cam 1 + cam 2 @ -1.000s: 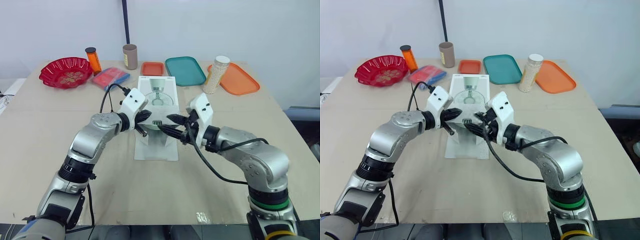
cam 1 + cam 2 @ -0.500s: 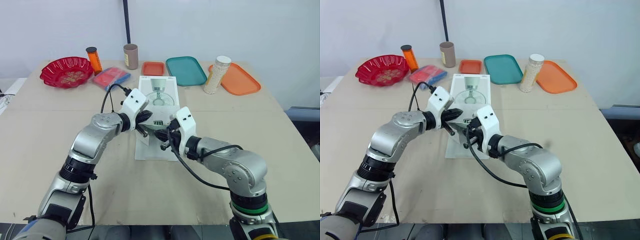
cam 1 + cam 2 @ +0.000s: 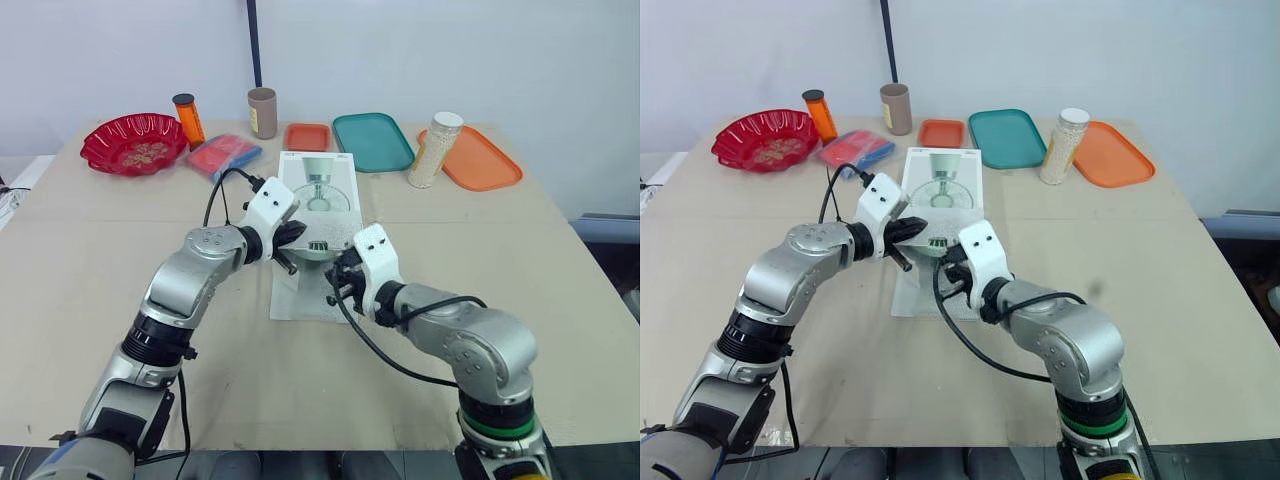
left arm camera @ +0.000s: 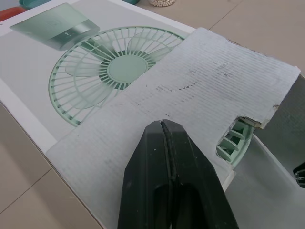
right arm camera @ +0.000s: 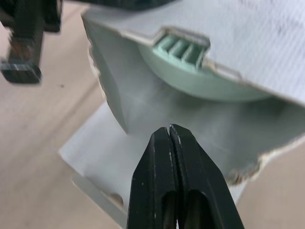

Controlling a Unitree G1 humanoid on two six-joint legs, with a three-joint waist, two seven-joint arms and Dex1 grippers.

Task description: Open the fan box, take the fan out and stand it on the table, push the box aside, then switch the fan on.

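Observation:
The white fan box [image 3: 316, 188], printed with a green fan, lies flat at mid-table with its near end open. A raw cardboard flap [image 4: 200, 81] is folded back over the box top. My left gripper [image 3: 289, 243] sits at the box's left near corner, shut, its tips resting on that flap [image 4: 163, 123]. The green fan [image 5: 190, 67] shows inside the mouth, under the flap. My right gripper [image 3: 338, 281] is shut and points into the open mouth [image 5: 169, 128], just below the fan, holding nothing.
Along the back stand a red bowl [image 3: 132, 145], an orange bottle [image 3: 187, 118], a brown cup [image 3: 262, 112], a red and blue packet [image 3: 222, 155], a small orange tray [image 3: 306, 137], a teal tray [image 3: 372, 141], a bead jar [image 3: 432, 150] and an orange tray [image 3: 478, 160].
My right gripper swung left from the box's right side to its open near end and went from open to shut. The left gripper stayed on the flap.

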